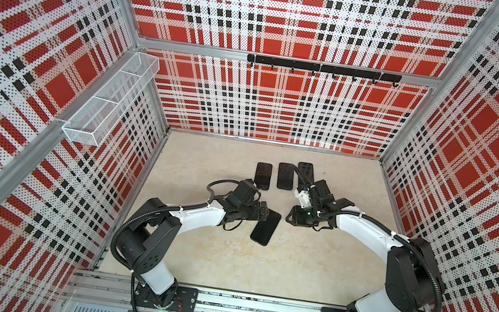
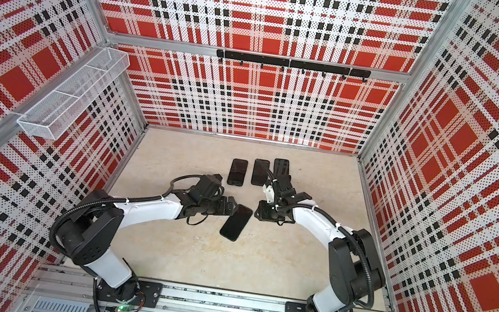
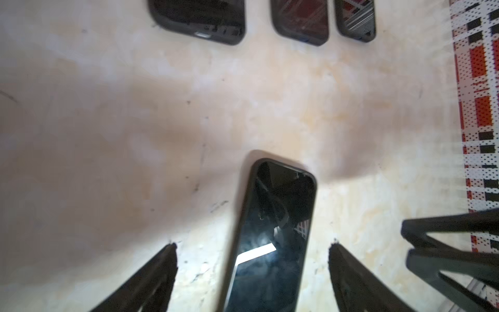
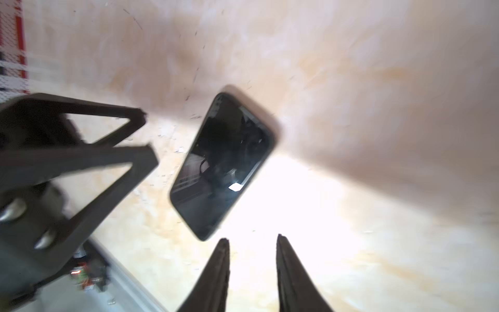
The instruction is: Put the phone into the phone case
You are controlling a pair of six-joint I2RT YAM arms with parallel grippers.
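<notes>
**Lying free at mid-table, the phone sits between two parted grippers**

The phone (image 1: 266,227) rests screen up on the table (image 1: 209,258), set on a diagonal, its far end pointing toward the back right and its near end toward the arm bases. A dark rim that looks like the phone case (image 3: 241,218) runs round the glass, though the wrist views are blurred.

The left gripper (image 1: 262,211) hangs over the phone's far end with its fingers spread wide. In the left wrist view the phone runs up the gap between the two tips, touching neither. The right gripper (image 1: 289,216) sits just beside that same end, on its right, tips aimed at it. Its fingers stand moderately apart with nothing between them, and in the right wrist view the phone (image 4: 224,164) lies just beyond the tips. The two grippers face each other, near but not touching.

Behind them, toward the back wall, three other dark handsets or cases (image 1: 263,175) (image 1: 285,176) (image 1: 306,172) lie in a row, well apart from the phone; the right arm's wrist overlaps the rightmost one in both top views.

Open tabletop stretches from the phone's near end to the front rail (image 1: 252,308) and out to the plaid side walls (image 1: 128,152).
</notes>
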